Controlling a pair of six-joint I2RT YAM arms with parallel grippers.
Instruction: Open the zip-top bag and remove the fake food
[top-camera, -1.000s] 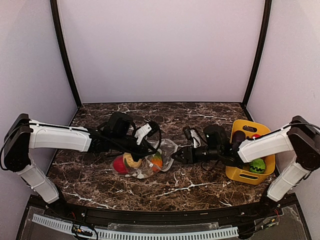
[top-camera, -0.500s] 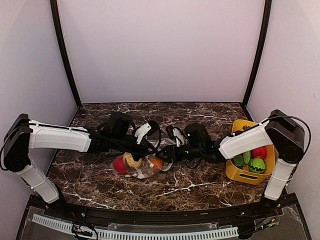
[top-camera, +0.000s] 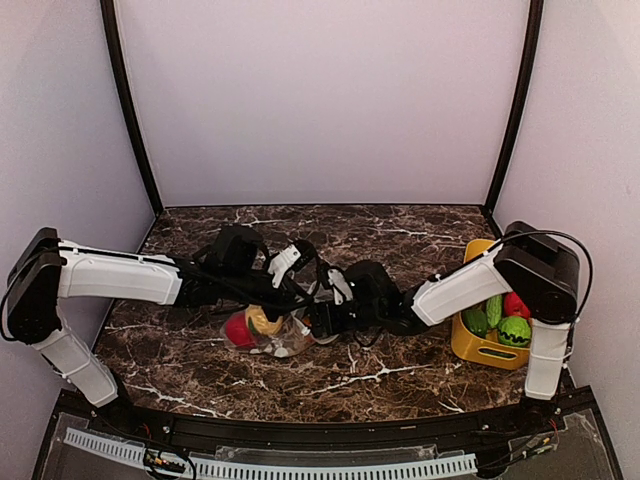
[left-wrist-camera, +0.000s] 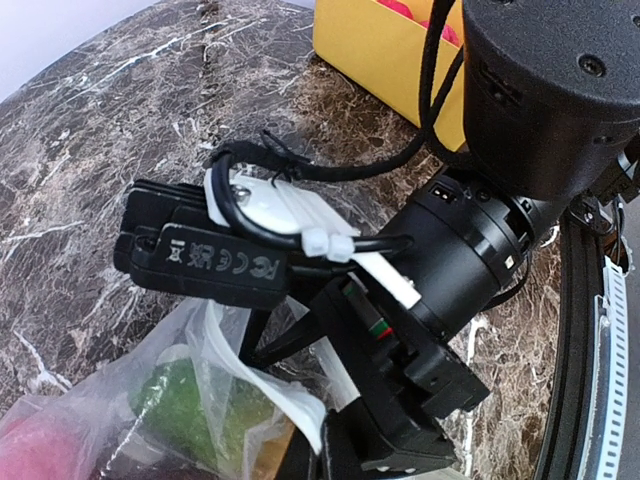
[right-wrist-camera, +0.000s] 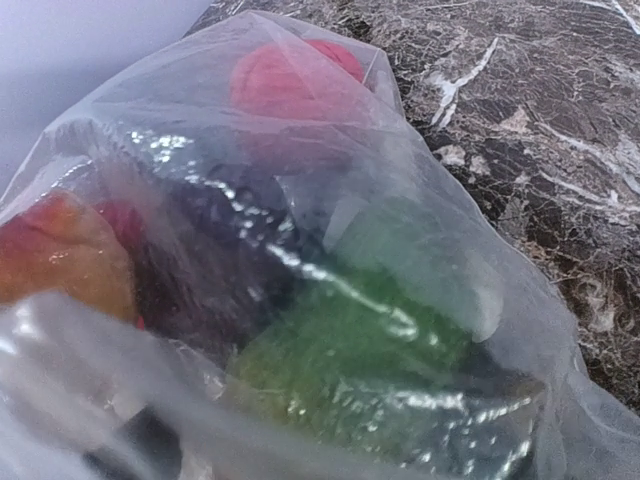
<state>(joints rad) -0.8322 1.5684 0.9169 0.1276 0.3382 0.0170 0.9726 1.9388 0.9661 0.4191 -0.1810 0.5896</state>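
Bag (top-camera: 283, 333): lies on the table (top-camera: 400, 375) at centre, between the two arms; clear film, already slack and gaping on its right side.
Food (right-wrist-camera: 290, 80): inside the bag; through the film a red fruit, an orange one and a dark one show, with something green beside them.
Bin (top-camera: 470, 345): yellow, at the right, well apart from the bag, holding green and red toys.
Step in hand: judged to be the reach into the mouth to take out one fruit.
Left gripper (top-camera: 300, 297): sits at the bag's upper edge; it looks to be holding the film, and its jaws are shut.
Right gripper (top-camera: 322, 322): nose at or just inside the bag's right side; its own camera is filled by film and fruit, fingers out of sight, but the jaws are wide open.
Doing it well: keep the left hold steady and high so the mouth stays wide; go for the nearest fruit, close on the fruit alone, not on film, and draw back along the line of entry.
Risk: film caught with the fruit would drag the whole bag.
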